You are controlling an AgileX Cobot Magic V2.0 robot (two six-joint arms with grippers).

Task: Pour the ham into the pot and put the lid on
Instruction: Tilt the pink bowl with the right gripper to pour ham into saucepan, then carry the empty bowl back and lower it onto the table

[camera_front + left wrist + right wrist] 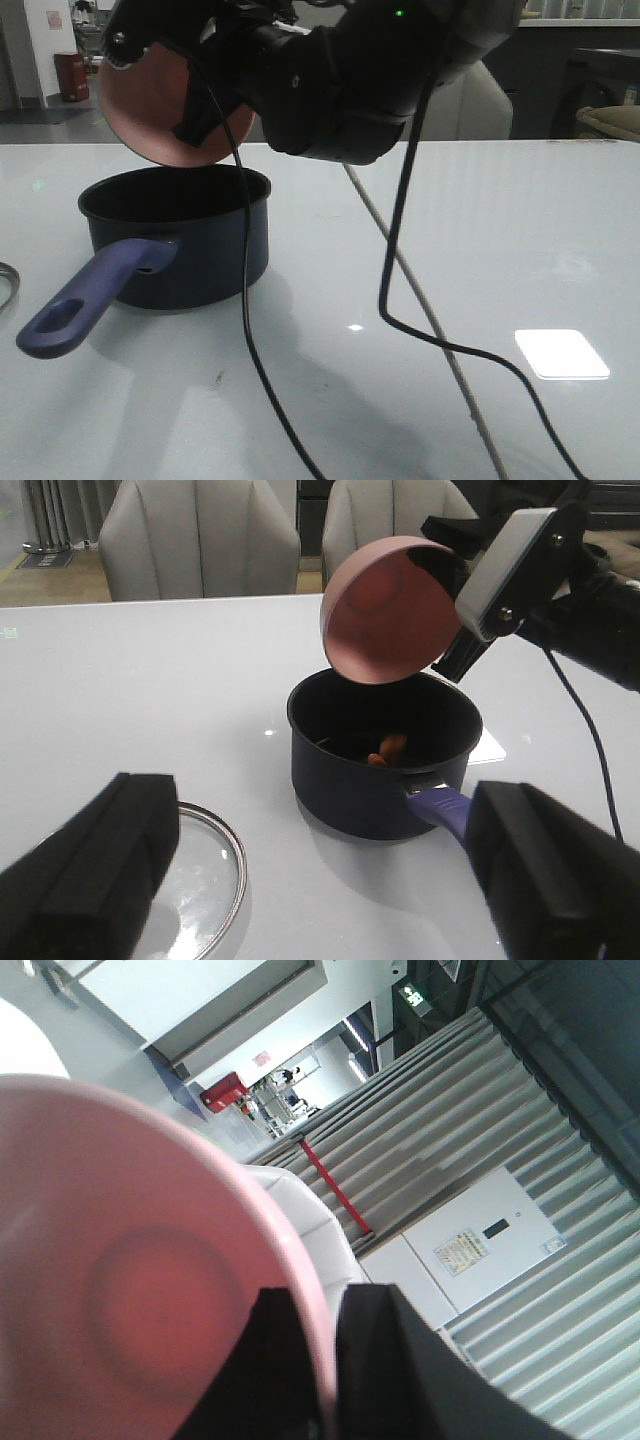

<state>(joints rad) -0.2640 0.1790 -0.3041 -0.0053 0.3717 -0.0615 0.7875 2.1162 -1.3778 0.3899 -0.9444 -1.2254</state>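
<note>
The dark navy pot (175, 240) stands at the table's left, its purple-blue handle (90, 300) pointing toward the front. My right gripper (200, 115) is shut on the rim of the pink bowl (165, 105) and holds it tipped on its side just above the pot. The bowl (120, 1280) looks empty inside. Orange ham (388, 750) lies in the pot (385, 745). The glass lid (200, 875) lies flat on the table left of the pot; its knob is hidden. My left gripper (320, 880) is open and empty, held back from the lid and pot.
A black cable (400, 250) hangs from the right arm and trails over the table to the front. A thin white cable (420, 300) runs across the table. Grey chairs (200, 535) stand behind the far edge.
</note>
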